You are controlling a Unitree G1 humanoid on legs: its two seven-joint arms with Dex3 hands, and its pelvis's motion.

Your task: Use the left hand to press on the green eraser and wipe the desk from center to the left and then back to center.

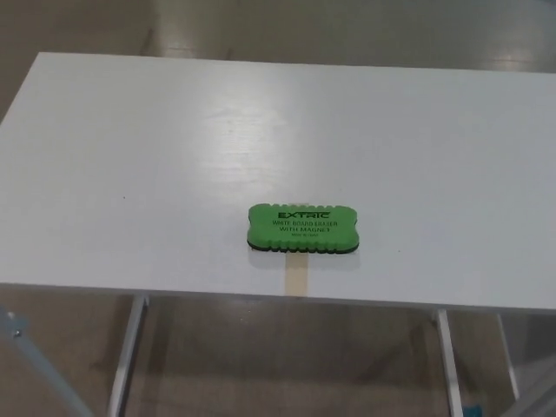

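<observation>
White desk (pixel 130 174) bears green "EXTRIC" whiteboard eraser (pixel 303 229).

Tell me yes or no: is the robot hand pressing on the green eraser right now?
No. The green eraser lies alone on the white desk, over a strip of tan tape, with no robot hand in view.

The green eraser (pixel 303 229) reads "EXTRIC" and, below it, "WHITE BOARD ERASER WITH MAGNET"; a smaller line underneath is illegible.

No part of the robot's body shows from the head view at this moment.
</observation>
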